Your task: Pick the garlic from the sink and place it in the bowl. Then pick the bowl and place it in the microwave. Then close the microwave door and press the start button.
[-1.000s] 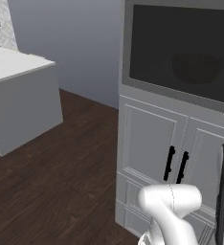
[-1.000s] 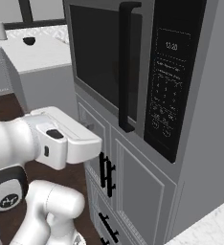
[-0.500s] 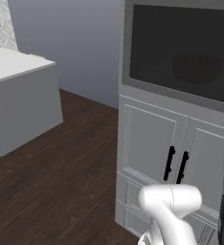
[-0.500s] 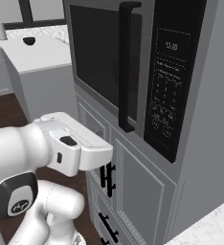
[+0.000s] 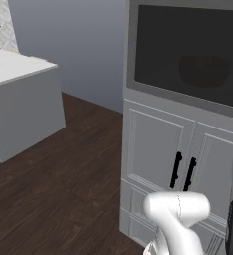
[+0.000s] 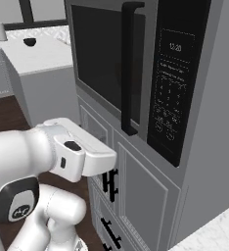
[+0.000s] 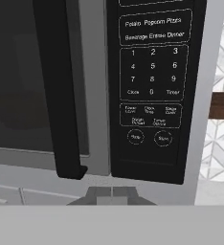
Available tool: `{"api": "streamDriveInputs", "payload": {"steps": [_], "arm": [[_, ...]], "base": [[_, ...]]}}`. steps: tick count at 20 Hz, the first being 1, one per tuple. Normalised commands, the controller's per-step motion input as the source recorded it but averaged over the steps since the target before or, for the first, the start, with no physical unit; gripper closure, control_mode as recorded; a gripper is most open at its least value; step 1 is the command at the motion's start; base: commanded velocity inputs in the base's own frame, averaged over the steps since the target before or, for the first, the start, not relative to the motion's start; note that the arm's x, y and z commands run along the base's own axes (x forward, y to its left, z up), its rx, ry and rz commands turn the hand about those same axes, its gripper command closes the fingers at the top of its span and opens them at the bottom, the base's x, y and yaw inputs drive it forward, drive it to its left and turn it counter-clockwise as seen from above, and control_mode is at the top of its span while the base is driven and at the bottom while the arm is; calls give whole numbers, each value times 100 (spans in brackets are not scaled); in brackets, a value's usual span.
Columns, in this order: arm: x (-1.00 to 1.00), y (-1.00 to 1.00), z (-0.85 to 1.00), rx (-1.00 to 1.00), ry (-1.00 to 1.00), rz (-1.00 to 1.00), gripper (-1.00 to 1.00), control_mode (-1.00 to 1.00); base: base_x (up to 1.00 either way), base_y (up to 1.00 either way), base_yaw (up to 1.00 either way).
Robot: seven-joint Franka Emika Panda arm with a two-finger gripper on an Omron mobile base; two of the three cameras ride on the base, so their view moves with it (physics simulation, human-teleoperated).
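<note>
The microwave (image 6: 185, 122) stands in a grey cabinet column with its dark-glass microwave door (image 5: 188, 50) closed flat. A black vertical handle (image 7: 61, 95) runs down the door's right side. Through the glass a dim rounded shape, the bowl (image 5: 205, 69), shows faintly. The garlic is hidden and the sink is out of view. In the hand view my gripper (image 7: 112, 193) is shut, empty, just below and in front of the black control panel (image 7: 152, 91). Two round buttons (image 7: 162, 139) sit at the panel's bottom, above my fingertips.
Grey cabinet doors with black handles (image 5: 183, 172) sit under the microwave, close to my forearm (image 6: 87, 154). A white island counter (image 5: 19, 94) stands to the left across the dark wooden floor (image 5: 63, 174). A small dark object (image 6: 30, 41) rests on that counter.
In the right base view my forearm has swung right and forward, closer to the cabinet under the microwave. The microwave door stays closed.
</note>
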Motion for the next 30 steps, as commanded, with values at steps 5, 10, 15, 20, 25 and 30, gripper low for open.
{"api": "streamDriveInputs", "payload": {"steps": [5,10,15,20,25,30], "arm": [[14,-23,-3,0,-2,0,100,-100],[1,-37,0,0,-12,0,100,-100],[1,-25,0,0,-9,0,100,-100],[11,-22,-4,0,-4,0,100,-100],[8,-21,-8,0,0,0,100,-100],[6,-18,-5,0,0,0,100,-100]], "base": [[0,0,0],[0,0,0],[0,0,0],[0,0,0],[0,0,0],[0,0,0]]}}
